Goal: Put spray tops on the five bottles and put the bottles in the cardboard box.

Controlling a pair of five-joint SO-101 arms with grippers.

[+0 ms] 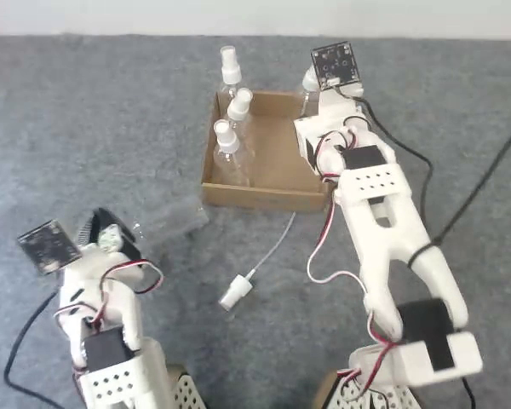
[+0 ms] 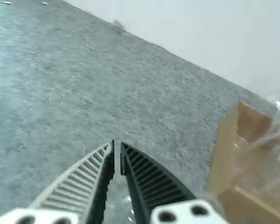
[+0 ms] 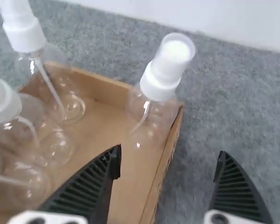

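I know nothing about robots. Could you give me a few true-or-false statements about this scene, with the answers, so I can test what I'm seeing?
1. A spray top lies loose on the carpet in front of the cardboard box. True.
2. The cardboard box is empty. False: capped bottles stand in it.
3. The right claw is open. True.
4. The left claw grips a bottle. False: it is shut with nothing between its fingers.
5. Every bottle has its top on. False: a bare bottle lies on the carpet beside the box.
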